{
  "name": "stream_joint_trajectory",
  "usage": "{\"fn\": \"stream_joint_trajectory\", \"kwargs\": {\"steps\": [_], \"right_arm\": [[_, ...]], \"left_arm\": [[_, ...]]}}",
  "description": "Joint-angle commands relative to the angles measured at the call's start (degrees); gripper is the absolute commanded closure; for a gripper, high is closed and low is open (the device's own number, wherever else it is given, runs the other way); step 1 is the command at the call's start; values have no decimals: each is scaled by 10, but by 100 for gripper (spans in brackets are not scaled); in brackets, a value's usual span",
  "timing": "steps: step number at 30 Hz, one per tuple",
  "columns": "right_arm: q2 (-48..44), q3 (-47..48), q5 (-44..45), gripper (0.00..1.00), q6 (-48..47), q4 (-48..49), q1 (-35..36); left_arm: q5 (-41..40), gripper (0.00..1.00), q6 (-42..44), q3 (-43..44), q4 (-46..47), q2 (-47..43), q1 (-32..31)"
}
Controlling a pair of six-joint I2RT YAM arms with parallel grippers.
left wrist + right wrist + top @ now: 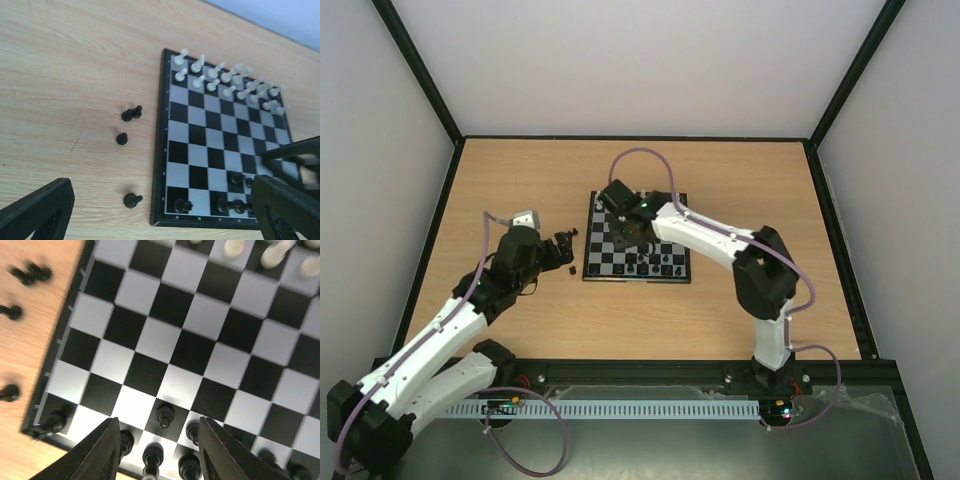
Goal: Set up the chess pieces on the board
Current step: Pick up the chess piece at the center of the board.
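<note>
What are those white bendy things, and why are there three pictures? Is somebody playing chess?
Those are two robot arms, bolted at the table's near edge. Each ends in a two-finger pincher called a gripper. The big picture looks down from above; the other two come from little cameras on the wrists. On the table lies a small chessboard. White pieces fill its far rows, some black pieces stand on its near rows, and four loose black pieces wait beside it. The left gripper hangs open near those. The right gripper is open over the board, with black pieces standing well below its fingers. Neither holds anything.
</note>
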Motion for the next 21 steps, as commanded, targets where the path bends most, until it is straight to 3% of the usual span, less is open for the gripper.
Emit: {"fn": "stream_joint_trajectory", "kwargs": {"steps": [1,4,10,12,15,21], "right_arm": [[-92,-13,14,55,-8,-4,-14],[-137,-61,7,55,-15,10,-26],[-212,-167,-32,54,-37,56,-70],[-228,-194,-45,55,-41,73,-80],[-241,-210,-61,55,-39,84,-84],[-246,-218,-86,55,-38,89,-84]], "left_arm": [[-14,0,-6,3,12,51,9],[-12,2,-1,20,5,96,21],[46,15,31,97,-39,224,59],[63,24,40,120,-45,268,64],[96,36,46,163,-50,333,65],[105,49,56,198,-53,448,64]]}}
